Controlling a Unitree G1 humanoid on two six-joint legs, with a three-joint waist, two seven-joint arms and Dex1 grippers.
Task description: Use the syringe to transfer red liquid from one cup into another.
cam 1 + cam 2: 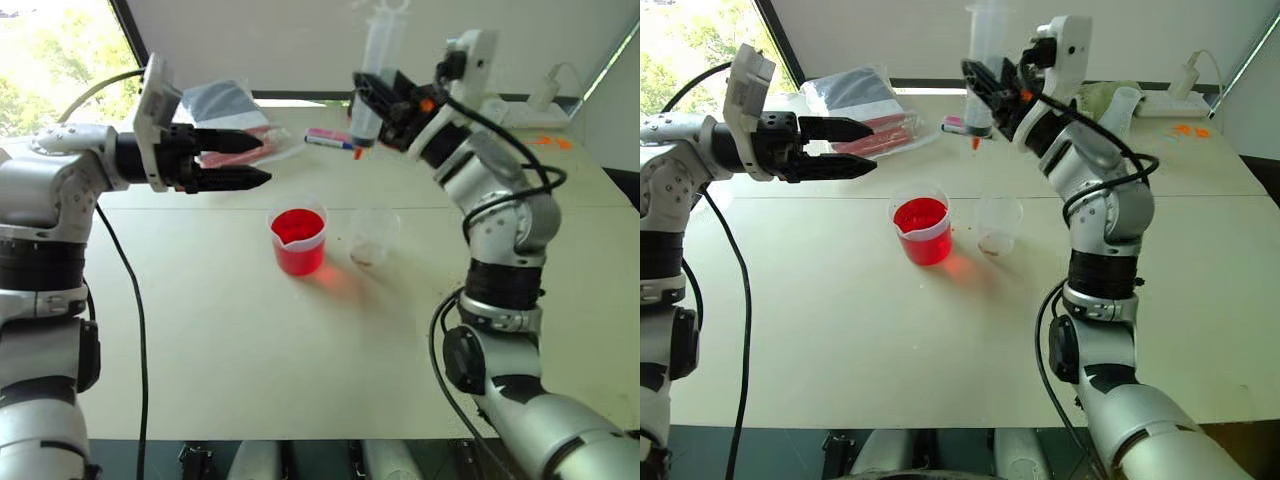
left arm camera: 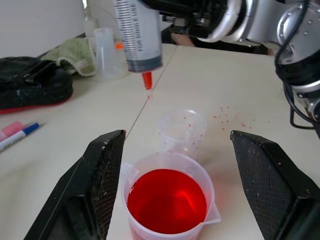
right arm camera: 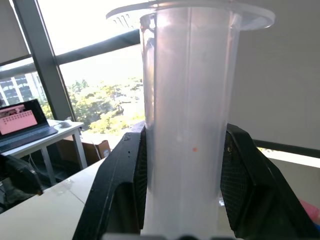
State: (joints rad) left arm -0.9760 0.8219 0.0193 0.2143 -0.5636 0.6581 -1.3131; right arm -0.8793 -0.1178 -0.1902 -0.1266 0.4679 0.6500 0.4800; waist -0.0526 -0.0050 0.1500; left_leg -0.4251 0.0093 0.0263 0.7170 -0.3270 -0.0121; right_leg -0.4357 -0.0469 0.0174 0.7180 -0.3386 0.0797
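My right gripper [image 1: 372, 105] is shut on the syringe [image 1: 380, 60], a wide clear barrel held upright in the air, its orange-red tip [image 2: 147, 80] pointing down behind the cups. The barrel [image 3: 190, 125] sits between the black fingers and looks empty. On the table stands the spouted beaker [image 1: 298, 262] holding red liquid [image 1: 297, 226]. The smaller clear cup [image 1: 373, 237] stands close to its right, nearly empty. My left gripper [image 1: 265, 160] hovers open and level, up and to the left of the beaker, holding nothing. Its fingers [image 2: 100, 180] frame the beaker [image 2: 170, 162] in the left wrist view.
Pink and blue markers [image 1: 330, 140] lie behind the cups. A clear bag [image 1: 235, 110] with dark and red contents lies at the back left. A cloudy jug [image 2: 107, 52] and a green cloth [image 2: 75, 52] stand further back. Red droplets [image 2: 230, 115] speckle the table.
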